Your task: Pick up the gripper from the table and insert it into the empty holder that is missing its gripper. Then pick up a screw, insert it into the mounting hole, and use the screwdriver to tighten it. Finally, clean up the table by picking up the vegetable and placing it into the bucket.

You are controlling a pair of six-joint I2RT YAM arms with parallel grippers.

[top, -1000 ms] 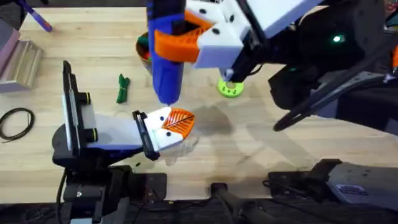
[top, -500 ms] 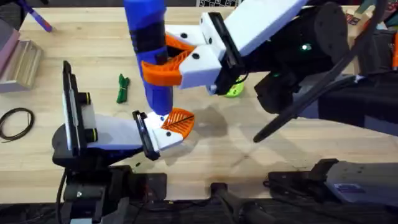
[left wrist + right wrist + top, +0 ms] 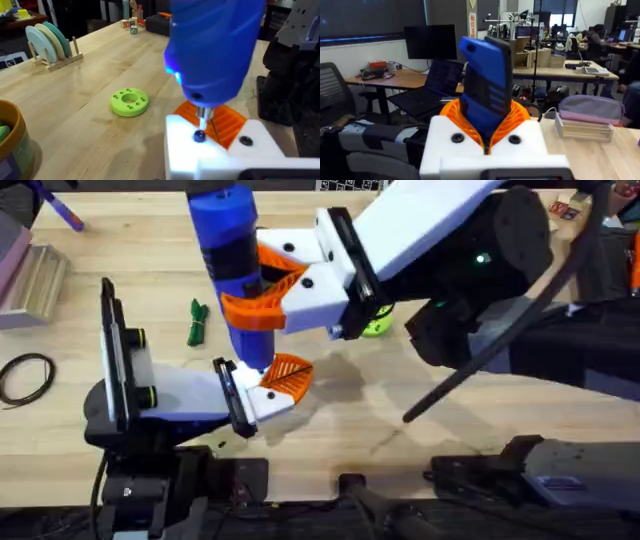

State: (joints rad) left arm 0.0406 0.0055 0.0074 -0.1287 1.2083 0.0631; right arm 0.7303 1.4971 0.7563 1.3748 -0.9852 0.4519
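Since the earlier frame I see my right fingers [image 3: 262,285], clenched on the screwdriver [image 3: 232,265], shifted toward 7 o'clock. Its tip [image 3: 202,116] meets the screw [image 3: 199,135] in the holder [image 3: 210,150]. Left fingers: closed. Vegetable [image 3: 197,321] lies at 9 o'clock on the table [image 3: 420,430].

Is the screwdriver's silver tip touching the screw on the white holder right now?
Touching. The left wrist view shows the screwdriver upright, its thin tip meeting the dark screw head on the white holder, with no gap visible between them.

Even bright indoor light, soft shadows, near blue screwdriver [image 3: 215,50] blurred.
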